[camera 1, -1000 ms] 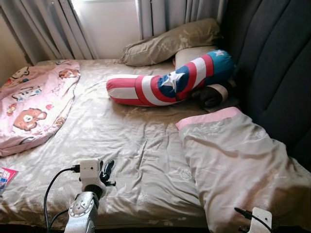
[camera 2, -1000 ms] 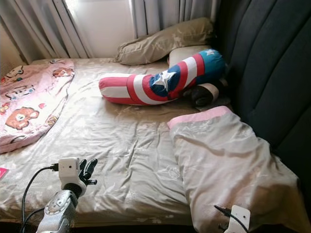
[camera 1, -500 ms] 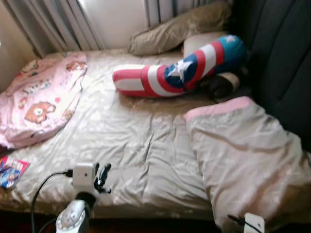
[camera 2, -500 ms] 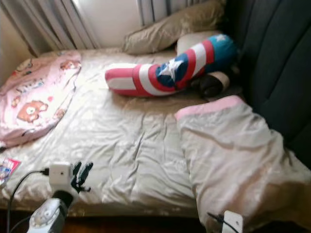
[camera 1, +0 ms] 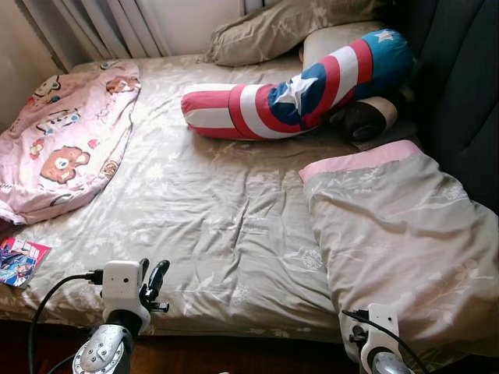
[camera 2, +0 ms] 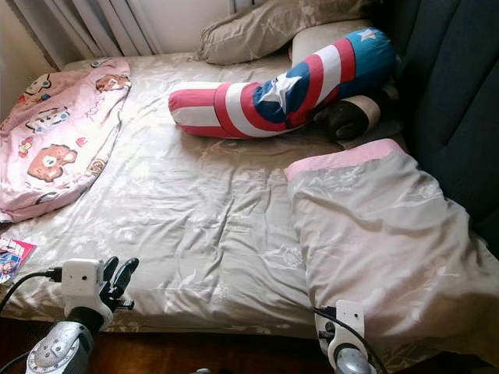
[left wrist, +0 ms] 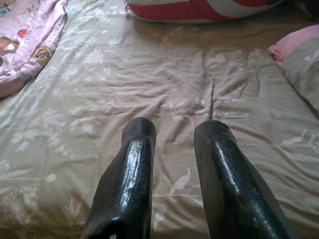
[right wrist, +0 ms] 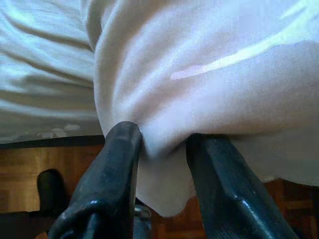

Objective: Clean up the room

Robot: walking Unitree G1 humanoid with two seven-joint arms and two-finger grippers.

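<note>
The right gripper (right wrist: 162,149) is spread around a hanging fold of the beige duvet (camera 1: 398,226), which is draped over the near right corner of the bed (camera 1: 226,226). The left gripper (left wrist: 174,149) is held parted, nothing gripped, over the beige floral sheet. Further back, a striped star bolster (camera 1: 296,93) and a pink bear blanket (camera 1: 62,132) are laid out.

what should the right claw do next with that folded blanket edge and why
Probably close the right claw on the blanket. In the right wrist view its hanging edge at the foot of the bed already bulges between the two open fingers, so a pinch should get hold before any pulling.
</note>
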